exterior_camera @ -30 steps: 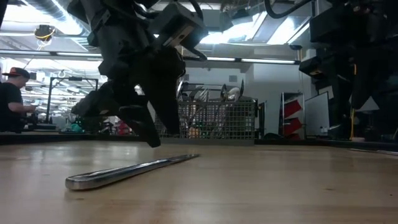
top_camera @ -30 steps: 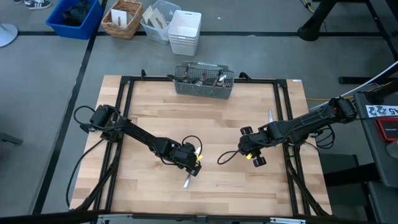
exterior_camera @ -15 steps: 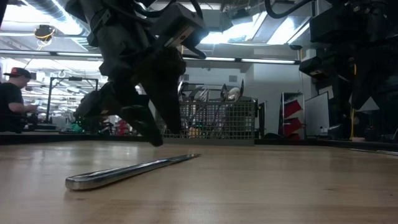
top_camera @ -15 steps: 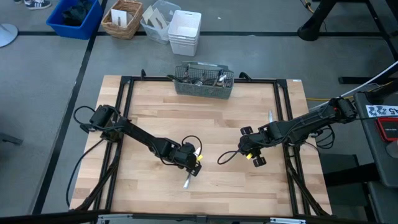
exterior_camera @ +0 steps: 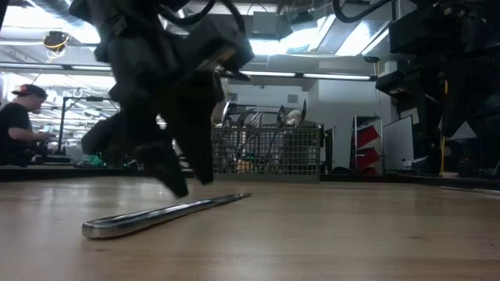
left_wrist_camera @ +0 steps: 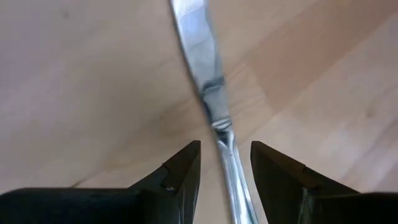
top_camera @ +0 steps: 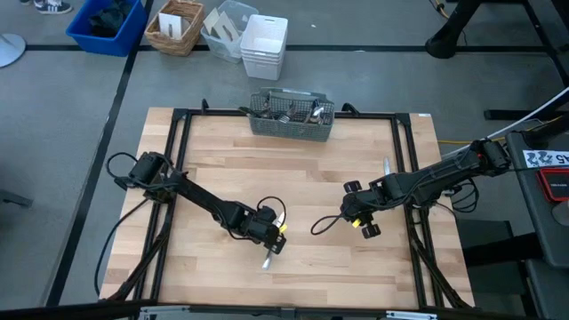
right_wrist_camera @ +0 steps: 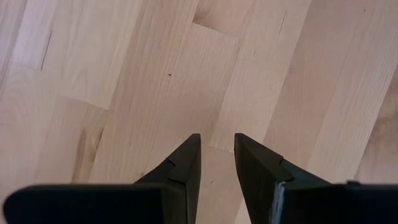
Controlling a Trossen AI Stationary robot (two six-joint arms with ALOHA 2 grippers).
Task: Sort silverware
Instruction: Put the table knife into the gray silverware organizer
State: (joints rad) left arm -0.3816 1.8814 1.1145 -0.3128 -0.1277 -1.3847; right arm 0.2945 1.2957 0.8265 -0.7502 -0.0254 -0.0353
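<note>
Looking down, you see 1 slim, shiny table knife [left_wrist_camera: 208,93] flat on the table [top_camera: 222,169], near its front edge, your left gripper [left_wrist_camera: 225,163] spread astride its handle. Right gripper [right_wrist_camera: 217,155] hovers slightly parted over bare wood.

No text, label or number can be read on table, bins or arms; only a small white label by the right arm's base bears dark characters.

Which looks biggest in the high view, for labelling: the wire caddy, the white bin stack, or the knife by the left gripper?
1. Wire caddy.
2. White bin stack; it sits on the floor, farther from the camera, so its rank against the caddy is unsure.
3. Knife, partly hidden by the left gripper.
</note>
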